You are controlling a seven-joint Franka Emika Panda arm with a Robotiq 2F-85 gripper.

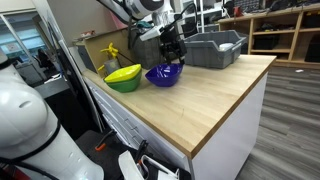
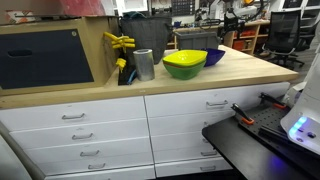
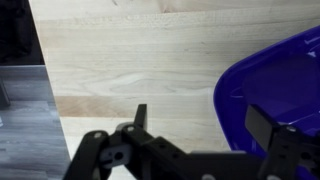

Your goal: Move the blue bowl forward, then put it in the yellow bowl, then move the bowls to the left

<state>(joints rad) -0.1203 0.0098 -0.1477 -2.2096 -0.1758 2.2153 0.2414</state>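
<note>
Right below my wrist camera, I am holding my fingers (image 3: 140, 118) wide apart, gripping nothing. One finger is hanging over the bare wood of the desk (image 3: 120, 60), and its partner is sitting over the inside of the blue bowl (image 3: 275, 85), so the bowl's rim is showing between them. The finger over the wood is not touching the bowl; whether its partner is, I cannot tell. The bowl, glossy and deep blue, is filling the right side of the wrist view. At the left of that view the desk's edge is showing, with grey floor (image 3: 20, 130) beyond it.

In an exterior view I am reaching down from above, and the fingers are over the blue bowl's rim. The bowl is standing upright on the desk. Just beside it the yellow bowl (image 1: 123, 76) is sitting upright too. The blue one is resting on the wood, not inside the yellow one, and I cannot tell whether their rims are touching.

Farther back, a grey bin (image 1: 215, 48) is standing on the desk behind the blue bowl. In an exterior view a metal cup (image 2: 143, 64) is standing near the yellow bowl, close to a yellow object (image 2: 118, 42) whose kind I cannot make out. White drawers (image 2: 90, 130) are lining the desk's front.
</note>
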